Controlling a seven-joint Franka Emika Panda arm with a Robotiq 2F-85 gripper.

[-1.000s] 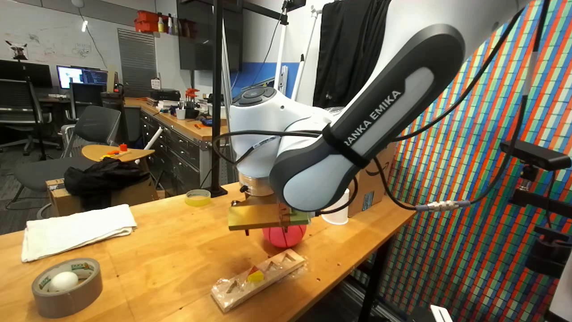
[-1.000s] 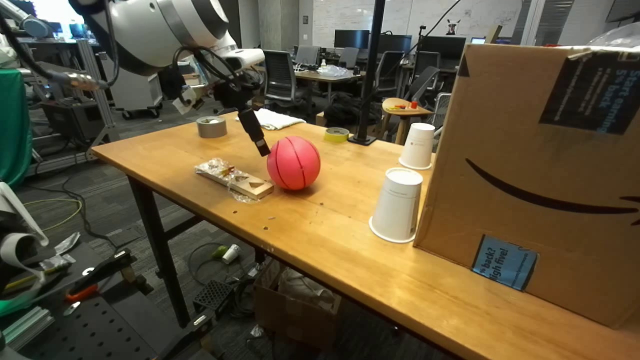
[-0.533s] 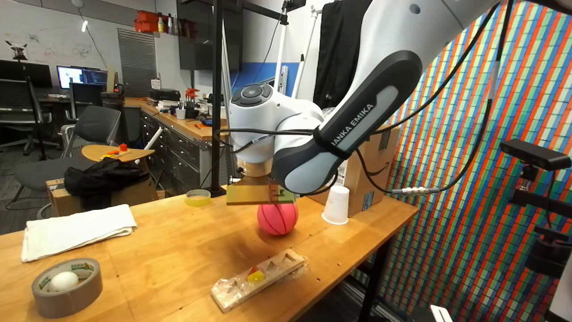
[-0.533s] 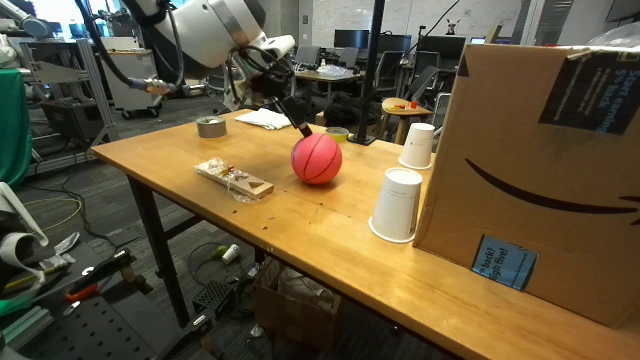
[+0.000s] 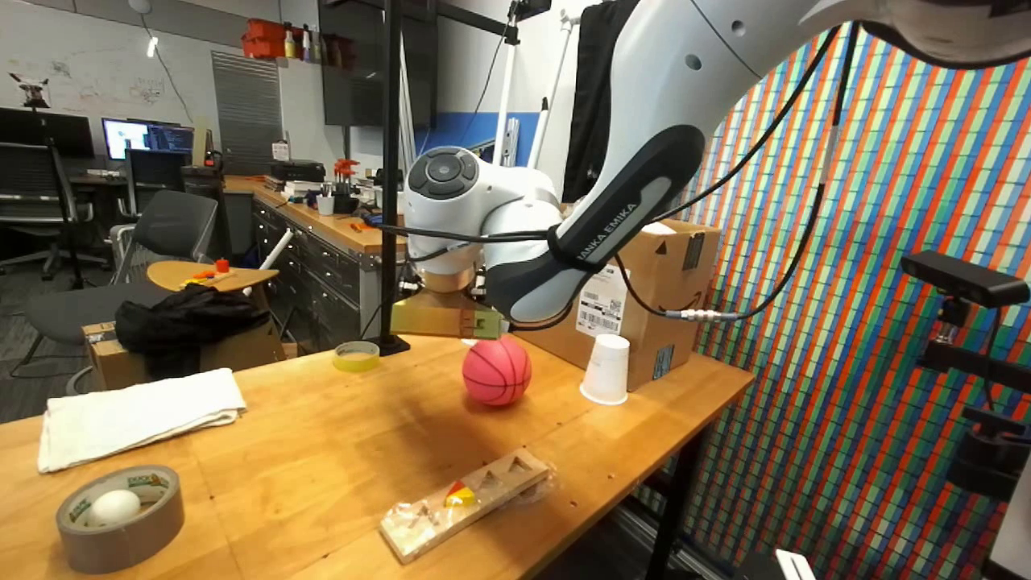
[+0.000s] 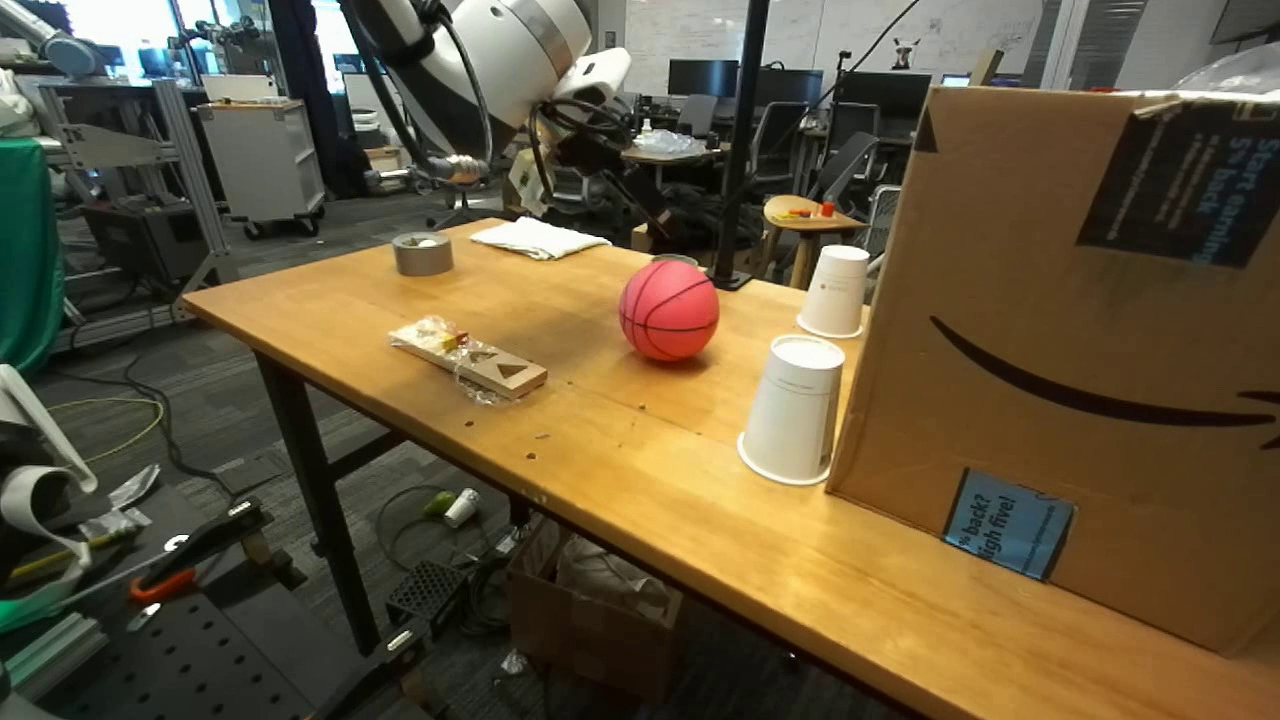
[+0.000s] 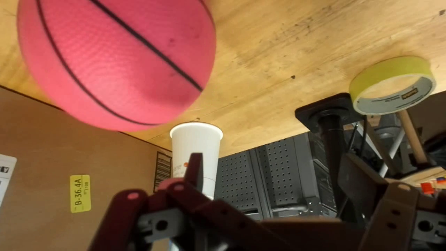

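Observation:
A pink ball with black seams fills the upper left of the wrist view. It rests on the wooden table, seen also in an exterior view. My gripper has its fingers spread wide with nothing between them. The fingers look past the table's far edge, and the ball lies outside the gap between them. In an exterior view the gripper hangs tilted above and behind the ball, apparently apart from it. A mount plate hides the fingers in an exterior view.
White cups stand upside down beside a large cardboard box. A black post rises near a yellow tape roll. Nearer lie a wrapped wooden block strip, duct tape around a white ball, and a folded cloth.
The ball has rolled toward the cups and the far side, its seams turning. My arm has travelled the same way and risen, leaving a visible gap between fingertips and ball.

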